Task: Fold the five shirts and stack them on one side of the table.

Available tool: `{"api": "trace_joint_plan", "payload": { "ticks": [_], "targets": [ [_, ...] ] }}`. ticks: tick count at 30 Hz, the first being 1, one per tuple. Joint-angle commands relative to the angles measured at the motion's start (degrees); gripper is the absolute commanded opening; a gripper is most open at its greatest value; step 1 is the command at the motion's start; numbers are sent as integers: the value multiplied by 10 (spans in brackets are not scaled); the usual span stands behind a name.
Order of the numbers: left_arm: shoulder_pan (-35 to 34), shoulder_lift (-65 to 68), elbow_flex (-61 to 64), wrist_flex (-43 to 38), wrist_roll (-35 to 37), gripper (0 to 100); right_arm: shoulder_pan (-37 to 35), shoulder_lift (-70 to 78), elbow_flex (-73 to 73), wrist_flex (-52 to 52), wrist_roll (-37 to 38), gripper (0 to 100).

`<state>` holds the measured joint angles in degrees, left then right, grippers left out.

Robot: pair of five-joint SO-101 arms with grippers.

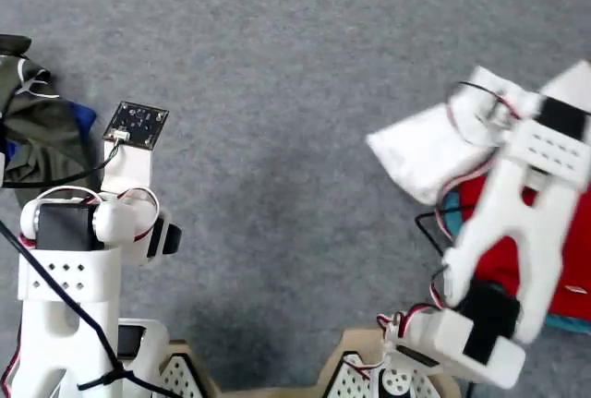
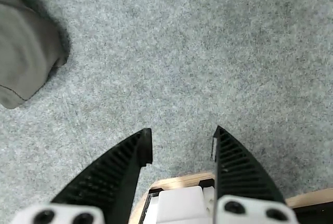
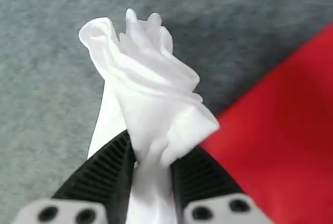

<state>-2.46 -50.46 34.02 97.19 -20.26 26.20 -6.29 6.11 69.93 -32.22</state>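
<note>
Fingers point(image 2: 122, 169) of the left gripper point(image 2: 182, 138) are about half open with nothing between them, as we see in the left wrist view. They hang over bare gray table point(image 2: 208, 52). A wooden edge point(image 2: 177, 182) shows just beneath the gap. We note an olive shirt point(image 2: 23, 68) lying crumpled on the table, well apart from the fingertips.

Right wrist view: the right gripper point(image 3: 151, 154) pinches a white shirt point(image 3: 151, 83), ribbed fingers point(image 3: 106, 169) pressed on the cloth from both sides. The shirt is bunched into folds beyond the fingertips. A red shirt point(image 3: 281, 130) lies flat beside it. We cannot tell whether the white cloth touches the red one.

High view: we see the right arm point(image 1: 517, 213) stretched over the right side of the table, blurred. The white shirt trails from its tip toward the table's middle, partly over the red shirt and partly over gray surface. The red shirt sits near the right edge with a teal shirt point(image 1: 450, 218) under it, only a strip of teal showing. The left arm point(image 1: 74, 259) is folded near the front left corner. At the left edge we see a loose heap: the olive shirt on top, a blue shirt point(image 1: 83, 119) peeking out beside it. The heap lies just beside the left arm and well apart from the red stack.
</note>
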Motion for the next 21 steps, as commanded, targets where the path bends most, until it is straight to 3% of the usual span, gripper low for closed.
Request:
{"api": "trace_joint_plan", "payload": {
  "ticks": [1,11,21],
  "targets": [
    [-1,-7,-27,3,-6,201,73,-60,-10,32,66,5],
    [-1,-8,-27,3,-6,201,272,-70,-10,32,228,5],
    [-1,-9,-27,3,-6,201,344,-70,-1,35,270,6]
  ]
}}
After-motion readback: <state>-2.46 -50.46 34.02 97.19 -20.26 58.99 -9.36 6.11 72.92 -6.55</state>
